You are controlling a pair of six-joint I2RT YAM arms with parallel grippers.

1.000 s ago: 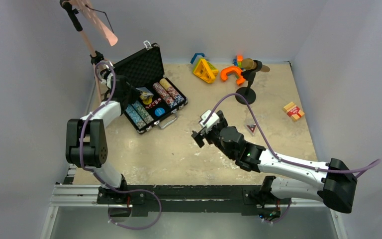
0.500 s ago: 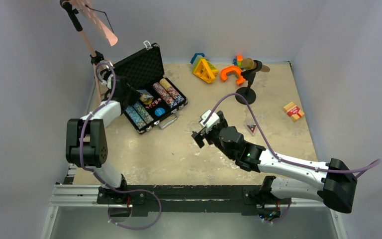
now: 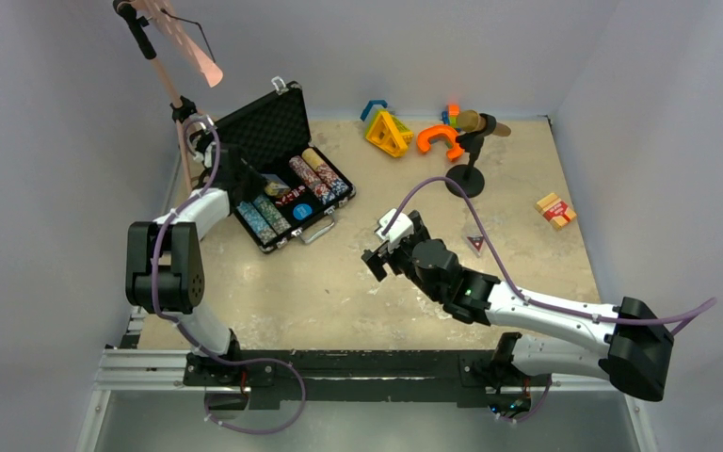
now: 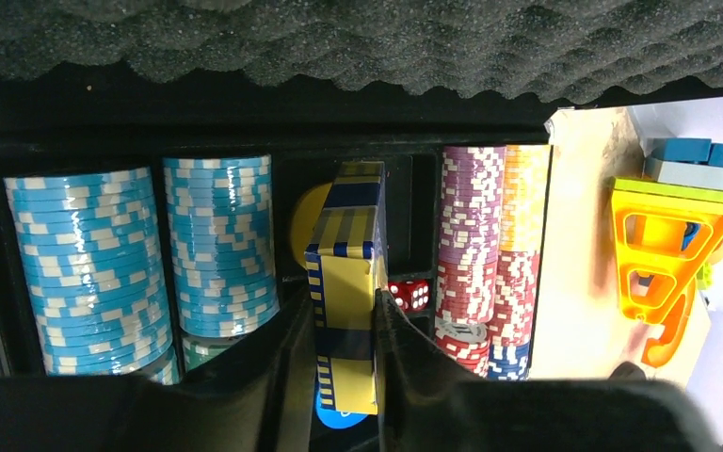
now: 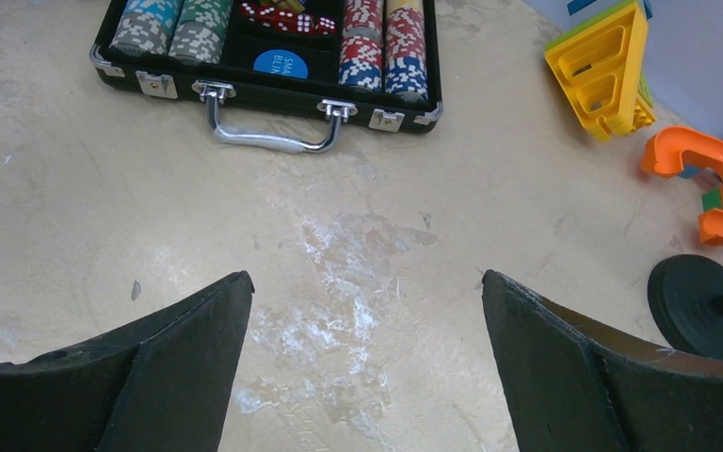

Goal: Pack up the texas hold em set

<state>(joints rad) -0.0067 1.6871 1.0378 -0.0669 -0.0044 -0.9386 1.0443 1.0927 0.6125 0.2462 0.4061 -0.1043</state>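
Two dark fingers [image 4: 287,377] of the left gripper [image 4: 344,325] pinch a yellow-and-blue card deck [image 4: 350,235] over the middle compartment of the open black briefcase [image 3: 268,127], between blue chip stacks [image 4: 85,254] and red-and-purple ones. The briefcase sits at the table's [image 5: 358,245] far left. The right gripper [image 5: 367,282] hangs with jaws spread wide, near the silver handle [image 5: 264,141].

Your left fingers [image 4: 278,377] clamp a card deck [image 4: 346,282], yellow and blue, held on edge over the middle of the open case [image 4: 245,122]. In this view you see light-blue chip stacks [image 4: 85,254] left of it, red dice [image 4: 410,294] and purple-red chip stacks [image 4: 475,254] right of it, and a yellow disc [image 4: 303,215] behind.
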